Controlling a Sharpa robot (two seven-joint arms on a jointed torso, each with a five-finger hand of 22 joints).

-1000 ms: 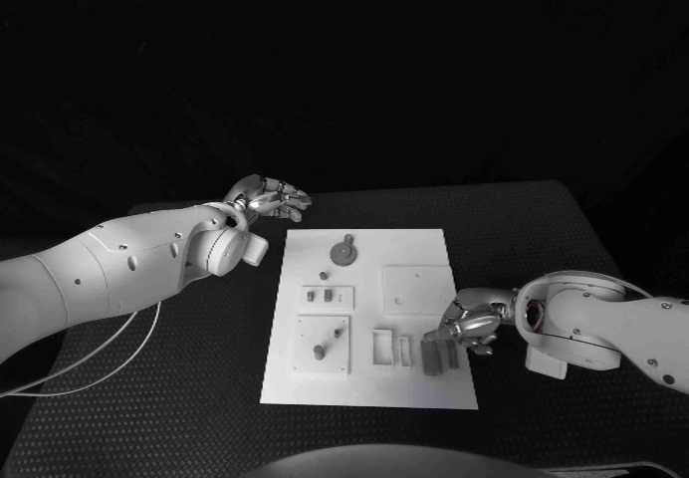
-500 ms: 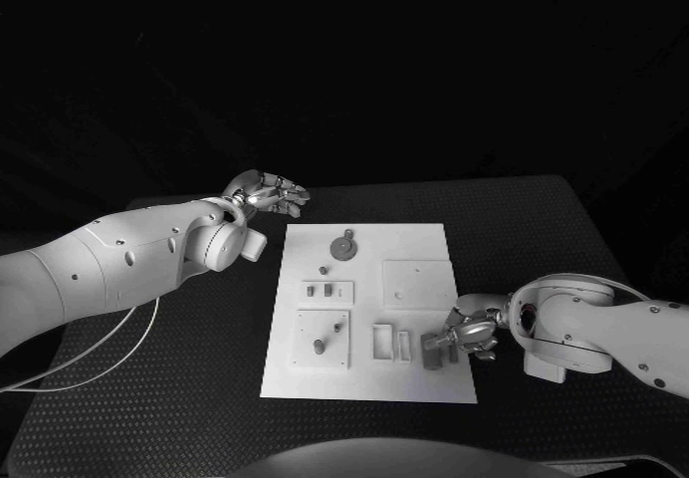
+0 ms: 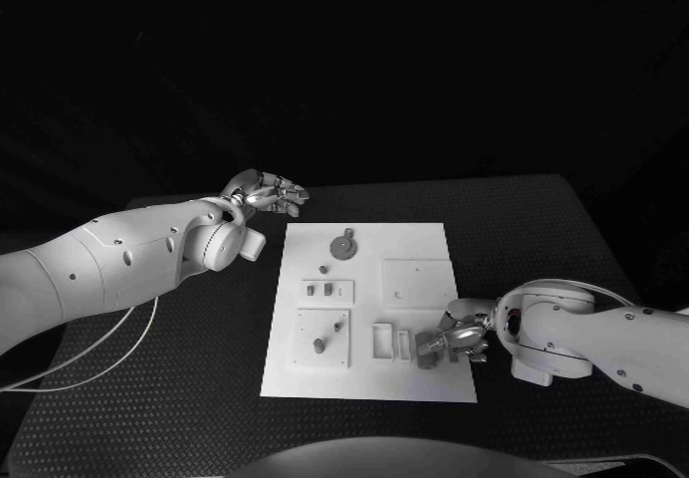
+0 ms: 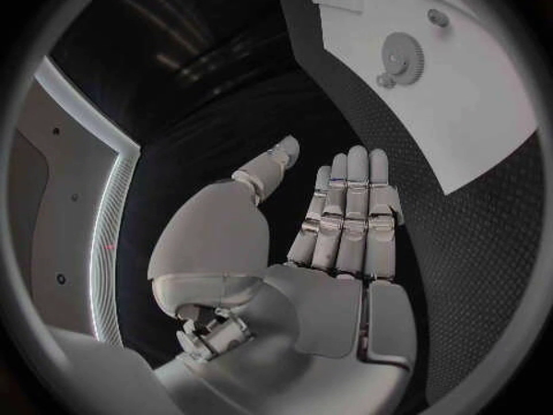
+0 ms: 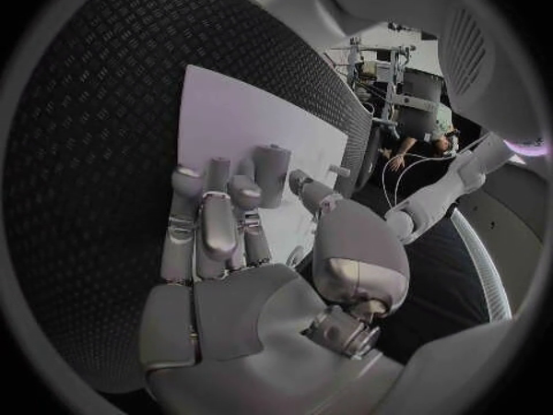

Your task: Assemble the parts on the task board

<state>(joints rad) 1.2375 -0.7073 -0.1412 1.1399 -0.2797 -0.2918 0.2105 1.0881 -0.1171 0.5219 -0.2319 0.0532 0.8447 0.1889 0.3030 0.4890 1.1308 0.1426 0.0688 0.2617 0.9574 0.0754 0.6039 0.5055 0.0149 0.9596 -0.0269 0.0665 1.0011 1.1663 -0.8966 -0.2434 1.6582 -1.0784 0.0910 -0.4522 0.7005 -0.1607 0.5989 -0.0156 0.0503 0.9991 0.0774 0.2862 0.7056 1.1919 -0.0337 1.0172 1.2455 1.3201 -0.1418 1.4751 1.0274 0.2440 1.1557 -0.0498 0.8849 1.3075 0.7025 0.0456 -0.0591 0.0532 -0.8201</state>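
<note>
The white task board (image 3: pixel 367 384) lies in the middle of the black table. A grey upright part (image 3: pixel 429 351) stands near its front right edge. My right hand (image 3: pixel 460 336) is low over that spot, fingers stretched out. In the right wrist view the grey part (image 5: pixel 271 172) rises from the board (image 5: pixel 230 111) between the fingertips (image 5: pixel 244 195) and the thumb; I see no firm grip. My left hand (image 3: pixel 267 191) hovers off the board's far left corner, fingers (image 4: pixel 351 203) straight, holding nothing. A round gear-like part (image 3: pixel 342 248) lies at the board's far end.
Small fixtures with pegs (image 3: pixel 328 291) and a square plate with a pin (image 3: pixel 322 345) sit on the board's left half; a slotted frame (image 3: pixel 383 342) is beside the grey part. A cable (image 3: pixel 87 363) trails under the left arm. The gear (image 4: pixel 404 60) shows ahead of the left hand.
My right hand has moved slightly nearer, leftward and down, above the grey parts at the board's front right. The left hand has stayed in place.
</note>
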